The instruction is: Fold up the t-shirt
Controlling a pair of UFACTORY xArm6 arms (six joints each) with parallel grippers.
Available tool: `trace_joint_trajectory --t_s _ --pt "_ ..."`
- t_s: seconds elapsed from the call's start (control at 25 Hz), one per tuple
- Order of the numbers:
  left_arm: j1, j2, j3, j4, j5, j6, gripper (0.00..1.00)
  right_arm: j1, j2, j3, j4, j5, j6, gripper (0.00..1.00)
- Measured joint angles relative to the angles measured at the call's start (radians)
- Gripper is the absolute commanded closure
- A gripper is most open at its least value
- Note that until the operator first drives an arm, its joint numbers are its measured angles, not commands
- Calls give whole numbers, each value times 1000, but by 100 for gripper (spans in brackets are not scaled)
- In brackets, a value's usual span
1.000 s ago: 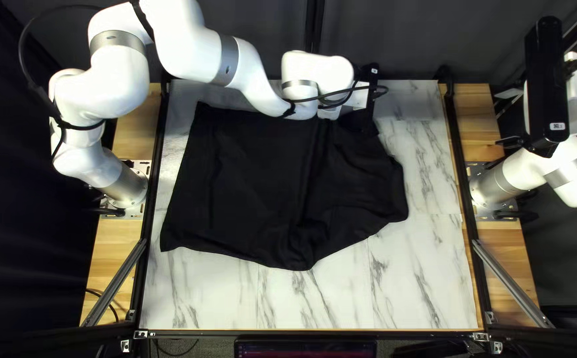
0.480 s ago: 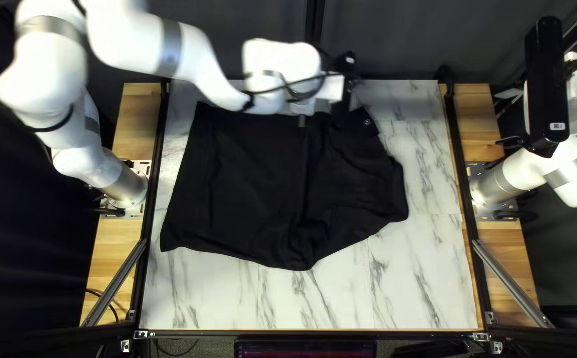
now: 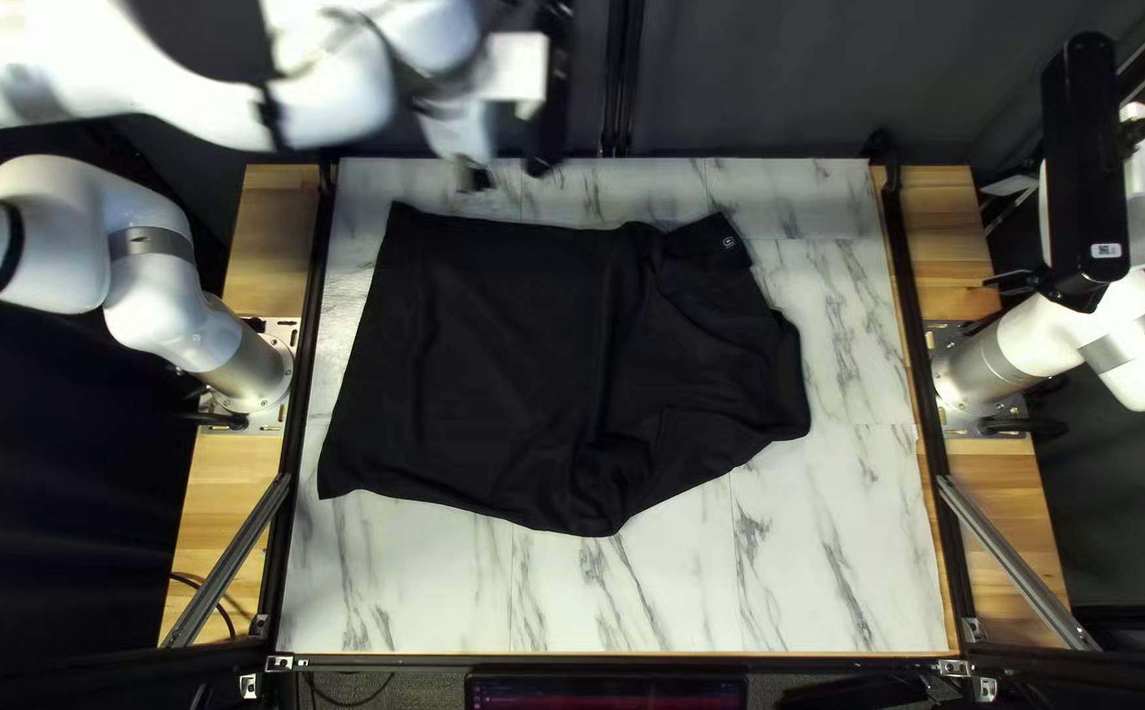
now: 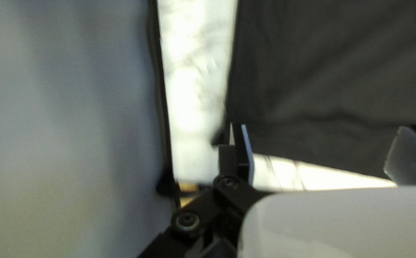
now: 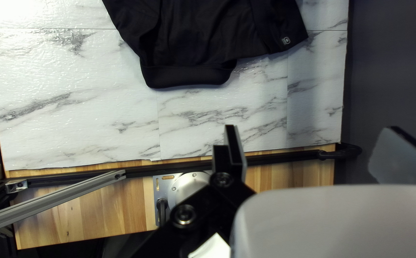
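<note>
The black t-shirt lies on the table, its straight edge toward my left arm's base and its collar band toward my right arm's. A short sleeve with a small logo points to the far side; creases bunch near the front corner. My left gripper is over the table's far edge. In the left wrist view, that gripper stands open above the shirt, holding nothing. My right gripper partly shows beside its base. In the right wrist view, the gripper is open and empty, apart from the shirt.
Marble-patterned tabletop surrounds the shirt. Black rails run along both sides, with wooden strips outside them. Diagonal metal bars stand near the front corners. The dark curtain hangs behind the far edge.
My left arm has swung toward the left and far side, clearing the shirt's far edge and uncovering the logo sleeve. The shirt and right arm have stayed put.
</note>
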Motion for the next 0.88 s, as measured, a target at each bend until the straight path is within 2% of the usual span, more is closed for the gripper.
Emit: trace_joint_trajectory --t_s 0.16,0.88 --pt "43 -87 -45 -32 110 50 0 0 0 0 0 0 0 0" --pt "46 -93 -48 -35 120 55 0 0 0 0 0 0 0 0"
